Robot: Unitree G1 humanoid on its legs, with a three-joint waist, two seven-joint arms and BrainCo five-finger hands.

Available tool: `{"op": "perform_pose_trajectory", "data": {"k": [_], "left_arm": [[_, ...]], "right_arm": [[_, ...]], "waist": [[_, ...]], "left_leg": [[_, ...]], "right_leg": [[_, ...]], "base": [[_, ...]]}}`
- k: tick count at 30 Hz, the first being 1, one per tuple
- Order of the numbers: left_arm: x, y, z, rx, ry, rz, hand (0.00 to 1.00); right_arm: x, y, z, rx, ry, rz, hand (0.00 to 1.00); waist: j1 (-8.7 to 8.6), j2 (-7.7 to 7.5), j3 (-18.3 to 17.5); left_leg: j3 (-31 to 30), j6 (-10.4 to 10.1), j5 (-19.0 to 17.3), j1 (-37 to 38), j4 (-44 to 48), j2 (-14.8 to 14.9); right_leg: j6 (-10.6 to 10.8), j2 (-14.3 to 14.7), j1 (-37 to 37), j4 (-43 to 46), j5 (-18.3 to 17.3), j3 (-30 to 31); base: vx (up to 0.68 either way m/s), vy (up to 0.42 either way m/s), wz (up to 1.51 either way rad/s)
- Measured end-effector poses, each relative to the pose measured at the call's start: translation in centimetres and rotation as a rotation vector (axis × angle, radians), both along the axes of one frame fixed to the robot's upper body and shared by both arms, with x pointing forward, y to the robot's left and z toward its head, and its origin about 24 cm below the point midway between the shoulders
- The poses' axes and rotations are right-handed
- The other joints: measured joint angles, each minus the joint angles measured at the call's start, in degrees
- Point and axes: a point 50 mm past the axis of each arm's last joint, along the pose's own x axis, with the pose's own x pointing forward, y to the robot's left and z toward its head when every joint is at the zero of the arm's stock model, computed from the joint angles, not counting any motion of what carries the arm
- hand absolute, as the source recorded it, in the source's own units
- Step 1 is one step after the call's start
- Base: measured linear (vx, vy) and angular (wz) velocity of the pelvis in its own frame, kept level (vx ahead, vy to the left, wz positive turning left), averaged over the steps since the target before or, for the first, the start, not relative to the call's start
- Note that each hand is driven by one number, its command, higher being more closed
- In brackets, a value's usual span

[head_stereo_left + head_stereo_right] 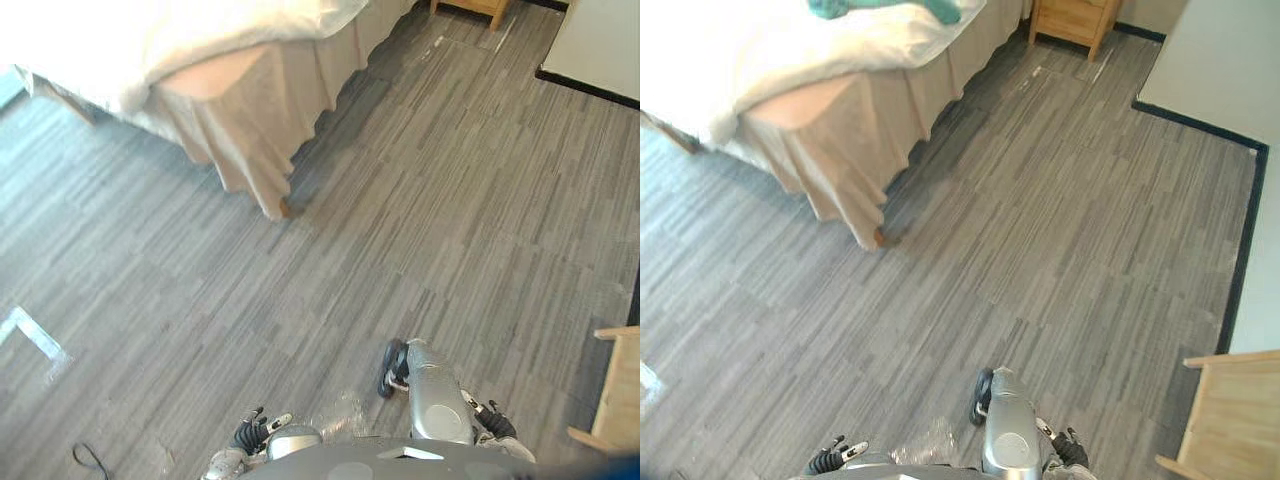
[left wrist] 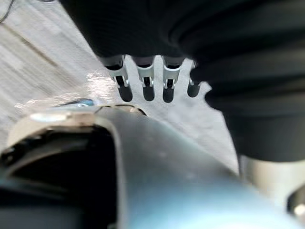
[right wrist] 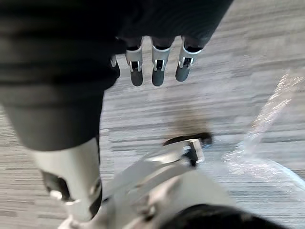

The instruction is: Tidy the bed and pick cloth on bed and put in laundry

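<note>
— Grey plank floor [image 1: 1040,220] takes up most of the room. Where's the cloth?

— On the bed [image 1: 770,60], ahead and to the robot's left. A teal cloth [image 1: 885,8] lies rumpled on the white bedding, and the upper edge of the right eye view cuts it off.

— What's around it?

— The white bedding hangs over the bed's near corner. Under it a beige skirt [image 1: 840,170] drops to the floor. Beyond the bed a small wooden cabinet [image 1: 1070,22] stands by the wall. On the right a pale wall [image 1: 1210,60] with a dark baseboard [image 1: 1245,230] runs along the floor. Nearer on that side is the corner of a light wooden piece of furniture [image 1: 1230,415].

— And the hands?

— Both are low, close beside the robot and well apart from the bed. On the left hand [image 1: 252,432] the fingers [image 2: 144,78] hang straight in a row above bare floor, with nothing in them. The right hand [image 1: 497,420] is the same: its fingers [image 3: 159,69] are straight and relaxed, and it is empty too.

— So the cloth is untouched?

— Yes, it's lying on the bed.
</note>
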Motion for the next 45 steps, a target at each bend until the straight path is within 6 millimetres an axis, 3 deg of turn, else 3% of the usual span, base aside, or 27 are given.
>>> {"op": "perform_pose_trajectory", "data": {"k": [1, 2, 3, 4, 6, 9, 11, 12, 13, 14, 15, 16, 17, 18, 19, 20, 21, 22, 24, 27, 30, 33, 34, 35, 37, 41, 45], "left_arm": [[0.1, -0.2, 0.1, -0.018, -0.030, 0.054, 0.00], [0.2, -0.3, 0.1, -0.033, -0.048, 0.084, 0.00], [0.2, -0.3, 0.1, -0.044, -0.058, 0.107, 0.00], [0.5, 0.1, 0.3, -0.055, -0.093, 0.138, 0.00], [1.2, 0.3, 0.7, -0.063, -0.139, 0.150, 0.00], [2.4, 0.6, 1.3, -0.088, -0.225, 0.159, 0.00], [2.4, 0.7, 1.4, -0.104, -0.245, 0.198, 0.00], [2.2, 0.7, 1.4, -0.107, -0.249, 0.230, 0.00], [1.5, 0.5, 1.3, -0.109, -0.242, 0.244, 0.00], [1.0, 0.3, 1.2, -0.111, -0.233, 0.251, 0.00], [1.3, 1.8, 1.5, -0.084, -0.252, 0.280, 0.00], [1.8, 2.1, 1.7, -0.068, -0.276, 0.272, 0.00], [1.8, 1.9, 1.7, -0.070, -0.279, 0.268, 0.00], [1.7, 1.3, 1.6, -0.084, -0.273, 0.270, 0.00], [1.0, 1.4, 1.5, -0.080, -0.256, 0.287, 0.00], [0.8, 1.4, 1.5, -0.078, -0.250, 0.287, 0.00], [0.5, 1.4, 1.3, -0.080, -0.230, 0.279, 0.00], [0.0, 1.1, 1.0, -0.087, -0.205, 0.276, 0.00], [-0.6, 1.3, 0.6, -0.095, -0.163, 0.286, 0.00], [-0.3, 1.7, 0.6, -0.111, -0.172, 0.310, 0.00], [-0.2, 2.3, 0.7, -0.130, -0.185, 0.360, 0.00], [-0.2, 2.1, 0.6, -0.138, -0.182, 0.389, 0.00], [-0.3, 1.7, 0.4, -0.151, -0.151, 0.409, 0.00], [-0.1, 0.7, 0.1, -0.178, -0.135, 0.418, 0.00], [0.4, -0.6, 0.0, -0.202, -0.134, 0.448, 0.00], [2.3, -0.8, 0.3, -0.183, -0.141, 0.462, 0.00], [2.5, -0.5, 0.4, -0.136, -0.112, 0.500, 0.00]], "right_arm": [[-0.1, -0.4, 0.0, -0.034, 0.012, 0.024, 0.00], [-0.2, -0.7, 0.0, -0.054, 0.022, 0.040, 0.00], [-0.3, -0.8, 0.0, -0.063, 0.035, 0.053, 0.00], [0.1, -0.7, -0.1, -0.076, 0.046, 0.083, 0.00], [0.7, -0.6, 0.1, -0.087, 0.033, 0.102, 0.00], [1.6, -1.0, 0.7, -0.117, -0.020, 0.124, 0.00], [2.0, -0.9, 1.1, -0.128, -0.065, 0.137, 0.00], [1.6, -0.9, 1.2, -0.138, -0.090, 0.140, 0.00], [0.8, -1.0, 1.3, -0.150, -0.096, 0.146, 0.00], [0.4, -1.1, 1.3, -0.158, -0.090, 0.156, 0.00], [-0.1, 0.3, 0.7, -0.116, -0.070, 0.136, 0.00], [-0.1, 0.4, 0.6, -0.119, -0.067, 0.128, 0.00], [-0.1, 0.3, 0.6, -0.127, -0.070, 0.126, 0.00], [-0.2, 0.0, 0.7, -0.145, -0.067, 0.131, 0.00], [-0.7, -0.6, 0.7, -0.162, -0.049, 0.111, 0.00], [-0.9, -1.0, 0.7, -0.173, -0.041, 0.096, 0.00], [-1.4, -1.8, 0.8, -0.195, -0.020, 0.073, 0.00], [-1.6, -2.2, 0.8, -0.210, -0.006, 0.079, 0.00], [-1.7, -2.4, 0.9, -0.223, 0.000, 0.104, 0.00], [-1.9, -1.3, 0.5, -0.208, 0.011, 0.140, 0.00], [-1.5, -0.3, 0.3, -0.188, 0.002, 0.158, 0.00], [-0.8, 0.3, 0.4, -0.195, -0.030, 0.222, 0.00], [-0.7, 0.7, 0.3, -0.189, -0.031, 0.253, 0.00], [-0.9, 0.3, 0.4, -0.198, -0.029, 0.261, 0.00], [0.6, 0.0, 0.8, -0.219, -0.076, 0.334, 0.00], [2.9, 1.3, 1.3, -0.173, -0.156, 0.399, 0.00], [2.9, 2.9, 0.7, -0.098, -0.117, 0.398, 0.00]], "waist": [[0.27, 0.98, -0.7], [0.38, 1.41, -0.9], [0.70, 1.52, -1.0], [1.49, 1.01, -0.7], [2.50, 0.25, -0.3], [5.98, -0.96, 0.3], [6.63, -2.01, 0.4], [7.06, -2.20, -0.6], [7.50, -1.55, -2.9], [7.89, -0.81, -4.3], [7.59, -4.98, -6.2], [7.65, -5.34, -6.8], [7.72, -5.21, -7.1], [8.37, -5.06, -7.3], [8.39, -4.89, -7.5], [8.26, -4.76, -7.6], [7.55, -4.47, -7.8], [6.18, -4.07, -8.0], [5.33, -3.38, -8.1], [4.84, -3.06, -7.6], [5.28, -3.80, -7.9], [5.24, -4.49, -7.7], [4.87, -4.73, -7.0], [5.09, -3.51, -7.1], [5.21, -2.44, -7.2], [5.11, -3.54, -7.6], [6.33, -4.31, -7.6]], "left_leg": [[-2.6, 0.1, -1.9, -8.3, 20.9, 2.4], [-4.0, 0.3, -4.1, -12.5, 29.3, 2.5], [-5.3, 0.5, -5.4, -15.2, 33.7, 1.8], [-7.6, 0.6, -7.8, -21.8, 40.8, -2.0], [-7.6, 0.6, -10.2, -28.4, 43.4, -6.0], [4.2, 5.0, -15.4, -36.3, 31.7, -9.7], [13.2, 7.5, -14.9, -36.5, 22.3, -10.6], [20.8, 10.8, -12.6, -36.5, 13.2, -11.4], [27.7, 12.9, -6.2, -36.0, 1.8, -12.2], [30.8, 18.0, -4.1, -35.9, -3.1, -12.6], [33.1, 22.8, -6.0, -34.4, -4.3, -16.1], [31.2, 23.5, -8.7, -34.0, -5.3, -17.7], [29.8, 23.1, -9.4, -33.5, -5.7, -18.6], [27.7, 22.9, -10.8, -30.7, -7.3, -20.5], [24.7, 21.7, -12.3, -27.2, -8.1, -22.2], [23.2, 20.9, -12.9, -25.4, -8.5, -23.0], [19.5, 19.5, -13.3, -22.0, -9.5, -24.8], [16.3, 18.7, -13.3, -18.3, -11.1, -25.7], [10.8, 18.0, -13.0, -13.1, -13.5, -25.9], [1.9, 15.6, -12.2, -7.0, -17.1, -24.4], [-6.0, 12.0, -12.8, -3.7, -19.1, -21.1], [-11.7, 8.9, -14.6, -2.6, -18.6, -19.5], [-14.1, 6.5, -16.4, -1.2, -17.6, -19.1], [-14.2, 5.7, -16.5, -1.0, -17.5, -17.8], [-12.5, 3.1, -14.9, 0.3, -17.8, -15.6], [-12.6, 0.6, -11.5, 0.7, -16.8, -13.7], [-9.2, -0.9, -10.8, -9.5, 7.5, -9.0]], "right_leg": [[-0.4, 3.5, 5.0, -5.7, -0.3, 0.2], [-0.5, 5.1, 7.5, -8.9, -0.3, 0.3], [-0.8, 6.0, 9.3, -10.9, -0.1, 0.5], [-2.5, 7.3, 13.5, -15.5, 0.3, 1.4], [-3.1, 7.8, 17.7, -19.3, 1.0, 1.8], [1.3, 7.4, 27.9, -25.3, 2.0, 1.1], [4.1, 6.3, 32.7, -26.0, 0.4, -0.7], [5.9, 6.2, 35.8, -26.5, -0.6, -2.4], [7.5, 7.5, 38.1, -26.8, -1.5, -3.3], [8.1, 8.5, 38.9, -26.7, -1.8, -3.3], [9.8, 5.9, 39.9, -25.9, -1.7, -4.5], [12.3, 4.8, 38.4, -21.4, 1.1, -4.8], [10.2, 4.1, 38.1, -19.7, 0.7, -5.0], [10.4, 2.6, 37.9, -15.4, 0.6, -5.0], [11.1, 0.4, 36.3, -6.0, 1.4, -4.9], [10.3, -1.3, 34.4, 2.3, 2.2, -4.7], [7.2, -4.3, 29.1, 18.4, 3.9, -3.2], [7.5, -6.4, 24.0, 27.1, 4.1, -1.6], [7.3, -9.5, 16.9, 30.5, 4.0, 0.0], [7.7, -10.8, 8.9, 24.1, 3.6, 3.3], [8.9, -8.2, 4.5, 6.1, 4.1, 6.6], [8.5, -3.1, 2.9, -13.8, 10.0, 13.7], [8.4, -2.2, 5.3, -16.8, 15.9, 15.6], [8.0, -1.6, 6.0, -16.4, 15.8, 14.5], [5.9, -1.8, 6.3, -11.0, 10.6, 11.7], [4.1, -1.9, 9.0, -9.5, 7.2, 7.2], [3.5, 0.1, 19.1, -19.1, 7.5, 3.1]], "base": [[0.63, -0.317, -0.33], [0.50, -0.223, -0.32], [0.49, -0.179, -0.21], [0.37, -0.114, -0.21], [0.41, -0.099, -0.30], [0.61, -0.075, -0.39], [0.59, -0.025, -0.20], [0.70, -0.023, -0.08], [0.72, -0.019, -0.04], [0.92, 0.008, 0.41], [0.94, 0.025, 0.76], [0.94, 0.049, 0.92], [0.73, 0.096, 0.71], [0.73, 0.160, 0.73], [0.73, 0.165, 0.81], [0.70, 0.129, 1.19], [0.65, 0.070, 1.54], [0.63, 0.044, 1.65], [0.59, -0.013, 1.51], [0.49, -0.130, 1.75], [0.42, -0.290, 1.47], [0.39, -0.391, 1.17], [0.39, -0.391, 0.87], [0.45, -0.444, 0.98], [0.33, -0.327, 0.55], [0.23, -0.279, 0.55], [0.09, -0.177, 0.49]]}}
